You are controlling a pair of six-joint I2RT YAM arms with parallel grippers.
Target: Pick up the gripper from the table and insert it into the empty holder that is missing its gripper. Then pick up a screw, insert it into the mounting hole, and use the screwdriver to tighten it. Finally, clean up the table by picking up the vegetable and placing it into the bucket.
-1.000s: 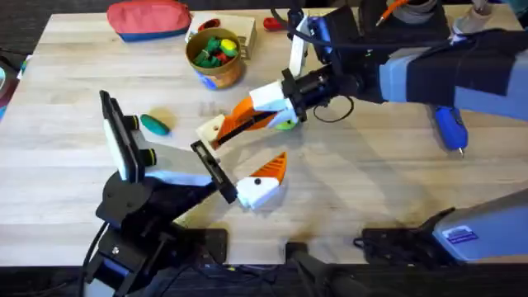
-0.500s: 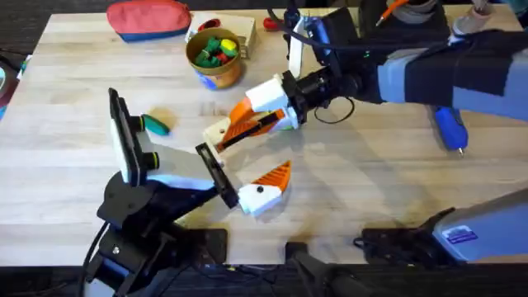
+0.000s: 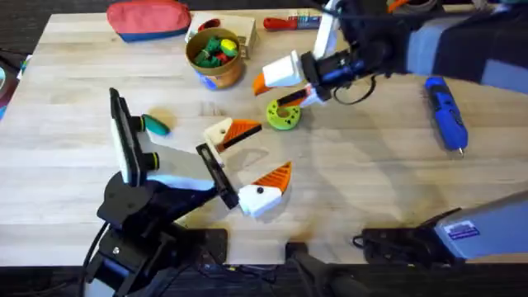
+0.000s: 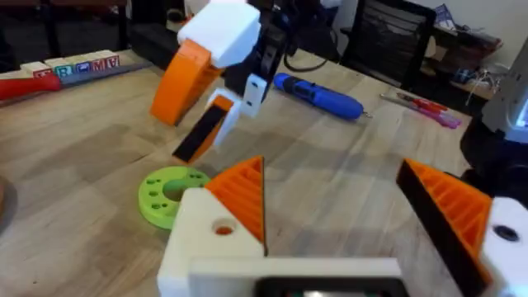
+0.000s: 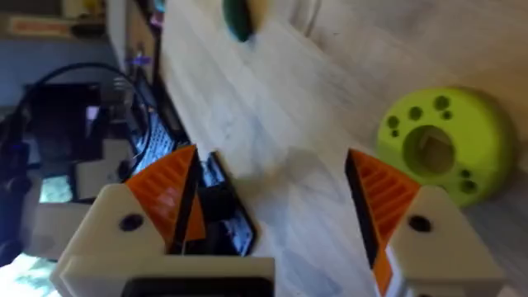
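My left gripper [image 3: 272, 147] [image 4: 330, 165] stands open. One of its fingers is the holder [image 3: 219, 132] [image 4: 202, 239], a white block that now bears the orange gripper [image 3: 244, 129] [image 4: 243, 198]. Its mounting hole [image 4: 221, 228] shows orange inside. My right gripper [image 3: 271, 92] [image 5: 271, 157] hovers open and empty beyond it, above the table. The blue screwdriver [image 3: 444, 111] [image 4: 318, 91] lies at the right. Beside the left arm lies the dark green vegetable [image 3: 154, 124] [image 5: 238, 18]. The bucket [image 3: 214, 58] stands at the back. The screw is out of view.
A bright green disc [image 3: 282, 114] [image 4: 169, 191] [image 5: 441, 148] lies just under the right gripper. A red pouch [image 3: 148, 18] and a red-handled tool [image 3: 285, 22] sit along the far edge. The bucket holds several coloured toys.
The right gripper let go of the orange gripper, which stays in the holder, and drew back toward the far right, uncovering the green disc. The left arm hardly moved.
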